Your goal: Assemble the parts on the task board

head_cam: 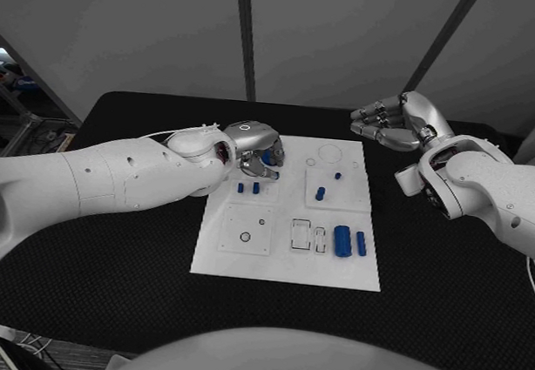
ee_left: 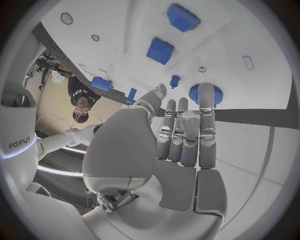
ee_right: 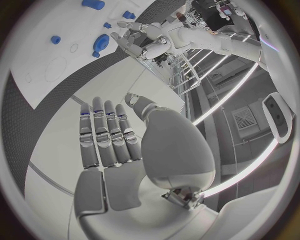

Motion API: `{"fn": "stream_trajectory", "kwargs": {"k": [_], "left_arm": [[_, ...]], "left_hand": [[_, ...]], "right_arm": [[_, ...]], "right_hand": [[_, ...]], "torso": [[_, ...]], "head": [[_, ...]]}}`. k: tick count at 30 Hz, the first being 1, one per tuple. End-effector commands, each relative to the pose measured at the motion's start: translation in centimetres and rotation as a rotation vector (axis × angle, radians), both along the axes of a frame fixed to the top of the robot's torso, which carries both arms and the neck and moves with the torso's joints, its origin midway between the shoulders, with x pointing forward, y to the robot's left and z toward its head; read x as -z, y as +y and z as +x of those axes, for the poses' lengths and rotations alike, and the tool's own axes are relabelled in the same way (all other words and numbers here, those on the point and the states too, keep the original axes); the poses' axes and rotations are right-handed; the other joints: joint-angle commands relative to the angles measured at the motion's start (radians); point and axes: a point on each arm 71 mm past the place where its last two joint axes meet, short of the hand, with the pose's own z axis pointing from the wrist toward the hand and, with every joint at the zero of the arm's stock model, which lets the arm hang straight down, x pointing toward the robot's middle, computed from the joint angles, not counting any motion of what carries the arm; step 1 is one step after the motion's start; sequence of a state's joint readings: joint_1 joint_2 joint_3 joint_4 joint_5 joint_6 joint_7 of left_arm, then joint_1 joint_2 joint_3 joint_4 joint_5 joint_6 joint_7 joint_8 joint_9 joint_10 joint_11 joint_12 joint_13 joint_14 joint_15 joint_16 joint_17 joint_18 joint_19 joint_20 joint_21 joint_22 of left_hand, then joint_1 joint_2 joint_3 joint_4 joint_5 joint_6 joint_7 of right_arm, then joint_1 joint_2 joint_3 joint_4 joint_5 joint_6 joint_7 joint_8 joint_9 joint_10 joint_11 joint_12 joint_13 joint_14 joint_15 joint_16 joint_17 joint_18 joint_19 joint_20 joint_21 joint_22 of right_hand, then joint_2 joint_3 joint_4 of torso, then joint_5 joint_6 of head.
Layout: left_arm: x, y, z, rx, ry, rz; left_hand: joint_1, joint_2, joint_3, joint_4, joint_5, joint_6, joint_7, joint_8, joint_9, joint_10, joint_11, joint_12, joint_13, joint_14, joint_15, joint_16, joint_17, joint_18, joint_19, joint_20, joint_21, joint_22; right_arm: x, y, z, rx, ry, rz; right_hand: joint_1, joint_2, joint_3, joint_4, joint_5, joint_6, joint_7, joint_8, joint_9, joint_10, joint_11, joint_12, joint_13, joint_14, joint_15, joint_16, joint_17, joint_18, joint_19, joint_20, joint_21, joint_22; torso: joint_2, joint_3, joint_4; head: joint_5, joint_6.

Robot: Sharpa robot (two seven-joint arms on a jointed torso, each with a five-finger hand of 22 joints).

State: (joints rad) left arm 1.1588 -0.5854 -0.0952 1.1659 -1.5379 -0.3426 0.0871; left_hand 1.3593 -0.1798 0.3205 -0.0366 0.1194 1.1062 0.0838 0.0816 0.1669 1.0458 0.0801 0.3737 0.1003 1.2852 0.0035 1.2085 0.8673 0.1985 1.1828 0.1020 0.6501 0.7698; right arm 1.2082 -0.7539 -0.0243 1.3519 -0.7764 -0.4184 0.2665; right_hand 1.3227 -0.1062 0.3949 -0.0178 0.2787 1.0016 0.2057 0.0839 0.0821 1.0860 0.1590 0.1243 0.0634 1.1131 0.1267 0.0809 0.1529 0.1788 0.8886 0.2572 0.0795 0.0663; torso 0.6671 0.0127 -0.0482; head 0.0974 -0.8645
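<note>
The task board is a white plate that lies flat in the middle of the black desk, a little right of the centre of the head view. Several small blue parts are on it: two short ones in the upper left area, two small ones in the upper right area, and two longer ones side by side near the right edge. The left robot hand is above the upper left corner of the board. In the left wrist view its fingers are straight and close together, and a round blue ribbed part is just at the fingertips; I cannot tell if it is grasped. The right robot hand is over the desk at the upper right, apart from the board. In the right wrist view its fingers are stretched and released, holding nothing.
</note>
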Motion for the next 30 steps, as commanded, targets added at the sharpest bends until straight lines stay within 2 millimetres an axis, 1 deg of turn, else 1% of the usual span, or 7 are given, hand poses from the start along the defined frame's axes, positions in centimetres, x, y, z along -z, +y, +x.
{"fn": "stream_trajectory", "kwargs": {"k": [1, 4, 6, 13, 17, 18, 30], "left_arm": [[0.18, -0.32, 0.18, 0.002, 0.013, 0.030], [0.31, -0.54, 0.31, 0.005, 0.023, 0.037], [0.39, -0.68, 0.41, 0.007, 0.027, 0.040], [0.63, -0.83, 0.70, 0.008, 0.042, 0.054], [0.70, -0.84, 0.81, 0.007, 0.046, 0.058], [0.73, -0.85, 0.84, 0.006, 0.047, 0.059], [0.94, -0.95, 1.11, 0.008, 0.057, 0.069]], "left_hand": [[-0.002, 0.008, 0.006, -0.001, -0.003, 0.007, -0.002, 0.003, -0.003, 0.001, -0.006, 0.009, 0.001, 0.014, -0.001, 0.014, 0.014, -0.018, 0.007, 0.002, 0.011, 0.007], [-0.003, 0.009, 0.009, -0.001, -0.003, 0.010, -0.001, 0.003, -0.005, 0.002, -0.007, 0.012, 0.002, 0.021, -0.002, 0.026, 0.025, -0.019, 0.011, 0.001, 0.025, 0.020], [-0.003, 0.010, 0.010, -0.001, -0.003, 0.012, -0.001, 0.004, -0.006, 0.003, -0.008, 0.014, 0.002, 0.025, -0.002, 0.032, 0.032, -0.021, 0.016, 0.000, 0.039, 0.033], [-0.002, 0.012, 0.017, -0.004, -0.003, 0.017, 0.001, 0.006, -0.009, 0.007, -0.009, 0.019, 0.002, 0.037, -0.003, 0.053, 0.053, -0.027, 0.029, -0.001, 0.078, 0.069], [-0.002, 0.013, 0.019, -0.005, -0.003, 0.018, 0.002, 0.006, -0.011, 0.009, -0.009, 0.021, 0.001, 0.042, -0.004, 0.061, 0.061, -0.029, 0.035, -0.001, 0.094, 0.084], [-0.002, 0.013, 0.020, -0.005, -0.003, 0.018, 0.002, 0.006, -0.011, 0.009, -0.009, 0.021, 0.001, 0.044, -0.004, 0.063, 0.064, -0.030, 0.037, -0.001, 0.098, 0.087], [0.000, 0.023, 0.038, -0.007, -0.003, 0.028, 0.006, 0.008, -0.016, 0.020, -0.012, 0.027, 0.000, 0.058, -0.006, 0.087, 0.085, -0.036, 0.051, -0.002, 0.145, 0.132]], "right_arm": [[-0.15, 0.27, -0.04, -0.015, -0.008, -0.001], [-0.17, 0.31, -0.07, -0.015, -0.009, 0.000], [-0.18, 0.35, -0.08, -0.016, -0.010, 0.000], [-0.19, 0.38, -0.10, -0.016, -0.010, 0.001], [-0.21, 0.38, -0.13, -0.017, -0.011, 0.001], [-0.21, 0.40, -0.14, -0.017, -0.011, 0.002], [-0.21, 0.56, -0.13, -0.021, -0.011, 0.002]], "right_hand": [[0.003, -0.007, 0.003, -0.002, 0.000, 0.002, 0.008, -0.006, -0.001, -0.005, -0.001, -0.001, -0.001, -0.002, 0.001, 0.002, -0.001, 0.007, 0.006, 0.000, -0.004, 0.000], [0.003, -0.007, 0.003, -0.002, 0.001, 0.001, 0.009, -0.007, -0.002, -0.006, 0.000, -0.001, -0.001, -0.002, 0.001, 0.002, -0.002, 0.007, 0.006, 0.000, -0.005, 0.000], [0.003, -0.007, 0.003, -0.002, 0.001, 0.001, 0.009, -0.007, -0.002, -0.006, 0.000, -0.001, -0.001, -0.002, 0.001, 0.002, -0.002, 0.007, 0.006, 0.000, -0.005, 0.000], [0.003, -0.007, 0.003, -0.002, 0.001, 0.001, 0.009, -0.007, -0.002, -0.006, 0.000, -0.001, -0.001, -0.002, 0.001, 0.002, -0.002, 0.007, 0.006, 0.000, -0.005, 0.000], [0.003, -0.007, 0.003, -0.002, 0.001, 0.001, 0.009, -0.007, -0.002, -0.006, 0.000, -0.001, -0.001, -0.002, 0.001, 0.002, -0.002, 0.007, 0.006, 0.000, -0.005, 0.000], [0.002, -0.007, 0.004, -0.002, 0.002, 0.001, 0.010, -0.007, -0.002, -0.006, 0.001, -0.001, -0.001, -0.003, 0.002, 0.002, -0.002, 0.007, 0.006, 0.001, -0.005, 0.000], [0.002, -0.007, 0.004, -0.001, 0.003, 0.001, 0.010, -0.007, -0.002, -0.006, 0.001, -0.001, -0.001, -0.003, 0.002, 0.001, -0.002, 0.007, 0.006, 0.001, -0.005, 0.000]], "torso": [[-0.001, 0.0006, 0.0003], [0.001, 0.0006, -0.0009], [0.001, 0.0003, -0.0020], [0.000, 0.0005, -0.0015], [0.000, 0.0007, 0.0000], [0.000, 0.0003, 0.0003], [-0.001, 0.0000, -0.0001]], "head": [[0.003, 0.001], [0.006, 0.004], [0.006, 0.002], [0.004, 0.001], [0.001, 0.001], [0.000, -0.001], [0.003, -0.002]]}}
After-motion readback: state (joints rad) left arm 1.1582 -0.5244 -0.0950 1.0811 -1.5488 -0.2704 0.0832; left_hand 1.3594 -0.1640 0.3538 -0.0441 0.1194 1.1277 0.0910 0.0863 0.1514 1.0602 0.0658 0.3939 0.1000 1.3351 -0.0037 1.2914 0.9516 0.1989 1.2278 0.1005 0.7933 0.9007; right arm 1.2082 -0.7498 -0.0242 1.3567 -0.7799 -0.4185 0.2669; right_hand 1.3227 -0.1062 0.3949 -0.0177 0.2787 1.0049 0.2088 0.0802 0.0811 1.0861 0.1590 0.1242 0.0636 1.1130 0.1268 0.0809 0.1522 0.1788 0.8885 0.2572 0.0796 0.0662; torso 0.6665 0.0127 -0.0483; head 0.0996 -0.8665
